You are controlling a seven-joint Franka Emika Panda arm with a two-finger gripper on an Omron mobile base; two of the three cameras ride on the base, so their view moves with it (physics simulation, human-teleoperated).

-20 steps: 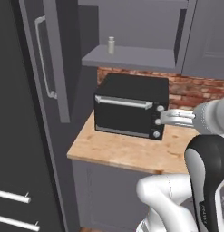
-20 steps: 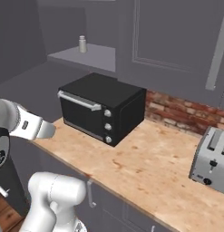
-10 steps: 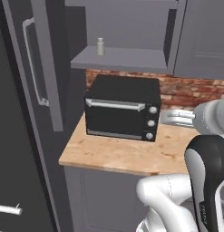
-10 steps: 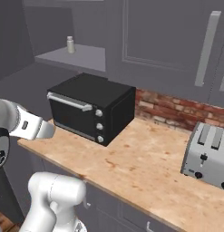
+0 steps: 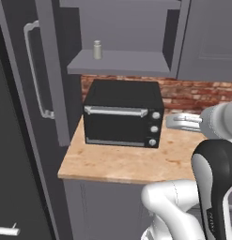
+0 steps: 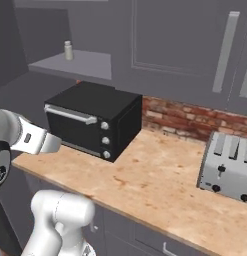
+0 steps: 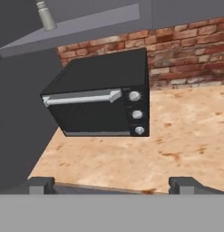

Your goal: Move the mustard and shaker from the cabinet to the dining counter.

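One shaker (image 5: 97,49) upright on the open cabinet shelf (image 5: 119,62), upper left of the left base view; same shaker in the upper left of the right base view and at the top left corner of the hand view, near the shelf's left end. Cabinet (image 6: 170,37) with shut panel doors and two vertical bar handles (image 6: 222,50) at the upper right of the right base view. Directly under the shelf, one black toaster oven (image 5: 122,113) with three knobs, standing on the wood worktop (image 5: 122,164) against a red brick backsplash (image 6: 190,120). One silver toaster (image 6: 230,162) at the right edge of the right base view, well apart from the oven. Pincer (image 7: 111,185) spread wide with nothing between the tips, at the bottom of the hand view, facing the oven.
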